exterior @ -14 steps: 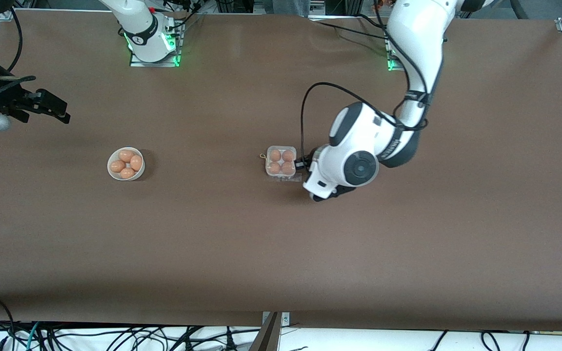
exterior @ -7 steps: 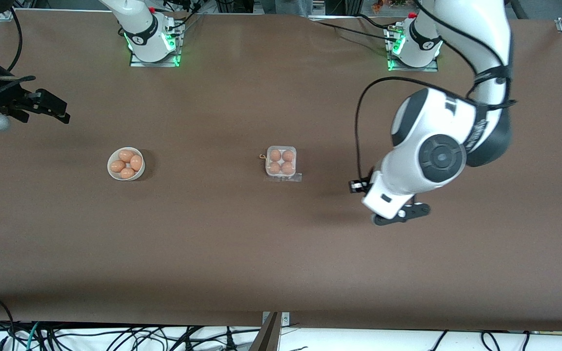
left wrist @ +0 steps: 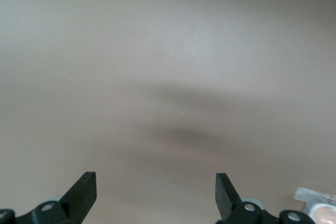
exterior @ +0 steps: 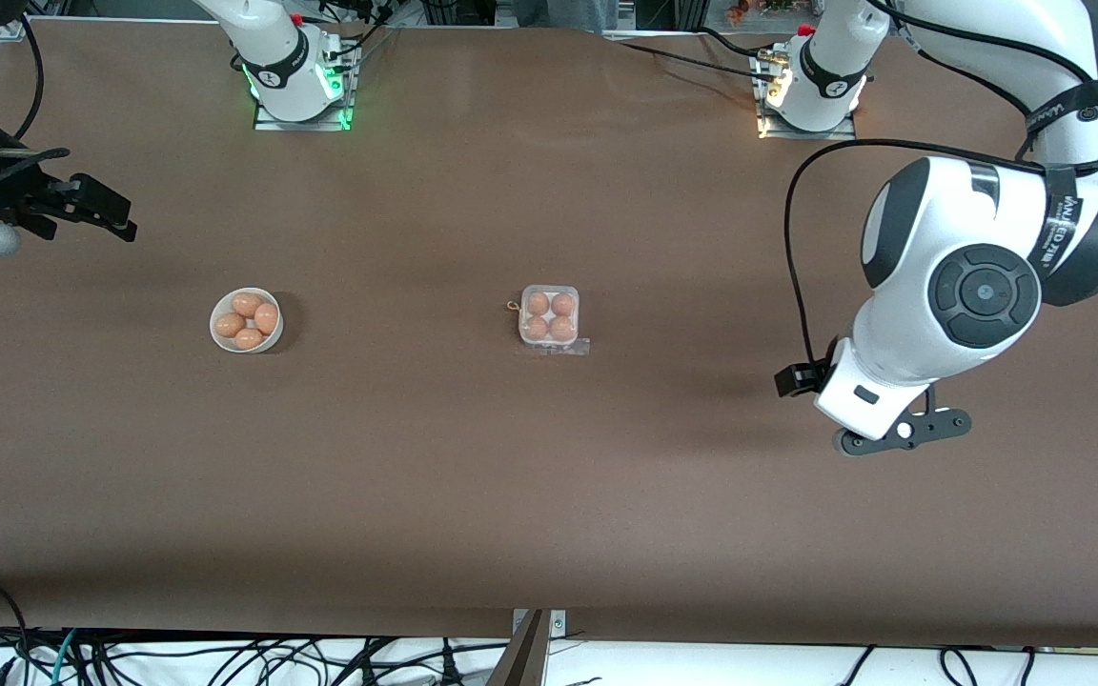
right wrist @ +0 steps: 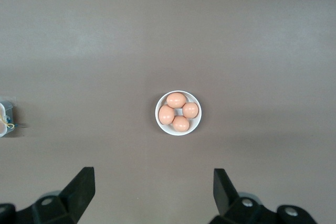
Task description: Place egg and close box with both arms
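We see the egg carton, lid closed over four brown eggs, at the frame's centre on the brown table. The left gripper hovers over bare table at middle right, fingers wide, empty. The right gripper, at the upper-left edge, has its arm partly cut off, fingers wide above the white bowl of eggs. Lettering on the left arm is too small to read.

Open tabletop around box
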Controlling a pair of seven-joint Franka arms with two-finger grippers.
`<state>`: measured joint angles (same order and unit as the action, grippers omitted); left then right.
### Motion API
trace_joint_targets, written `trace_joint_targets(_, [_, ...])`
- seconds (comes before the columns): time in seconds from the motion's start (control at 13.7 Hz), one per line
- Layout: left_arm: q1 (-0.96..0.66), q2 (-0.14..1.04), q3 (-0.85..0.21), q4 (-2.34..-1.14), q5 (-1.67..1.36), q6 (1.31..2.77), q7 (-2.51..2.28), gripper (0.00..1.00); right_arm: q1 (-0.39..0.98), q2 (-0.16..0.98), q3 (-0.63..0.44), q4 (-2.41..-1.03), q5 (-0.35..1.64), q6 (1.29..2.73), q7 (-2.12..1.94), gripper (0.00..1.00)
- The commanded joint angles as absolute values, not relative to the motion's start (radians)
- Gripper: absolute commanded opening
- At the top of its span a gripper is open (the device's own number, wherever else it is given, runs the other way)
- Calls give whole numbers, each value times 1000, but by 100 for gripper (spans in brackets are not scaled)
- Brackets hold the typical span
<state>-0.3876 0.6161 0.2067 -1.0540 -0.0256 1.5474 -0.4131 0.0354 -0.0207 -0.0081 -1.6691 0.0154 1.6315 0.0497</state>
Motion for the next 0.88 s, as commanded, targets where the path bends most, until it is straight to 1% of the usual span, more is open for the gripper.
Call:
trace_joint_targets(0.0, [-313,545,190,-1069,-2,1525,-287,100,21,-28,6,-1666,6,1631,55,100])
trace_joint_targets(0.07, [-287,531,186,-1074,-8,1525,-256,100,21,-29,6,-1666,6,1628,55,100])
trace_joint_targets(0.22, [-220,471,158,-1123,-11,1528,-184,100,21,-28,6,-1666,6,1628,55,100])
trace_joint_targets(0.51, [-68,361,59,-1216,-9,1532,-83,100,21,-28,6,-1666,5,1628,55,100])
trace_joint_targets(0.58, [-46,326,43,-1265,-8,1543,-81,100,21,-28,6,-1666,6,1628,55,100])
trace_joint_targets(0.73, [-34,255,37,-1395,-11,1624,-77,100,21,-28,6,-1666,6,1628,55,100])
trace_joint_targets(0.8, [-34,229,35,-1440,-11,1647,-77,100,21,-28,6,-1666,6,1628,55,100])
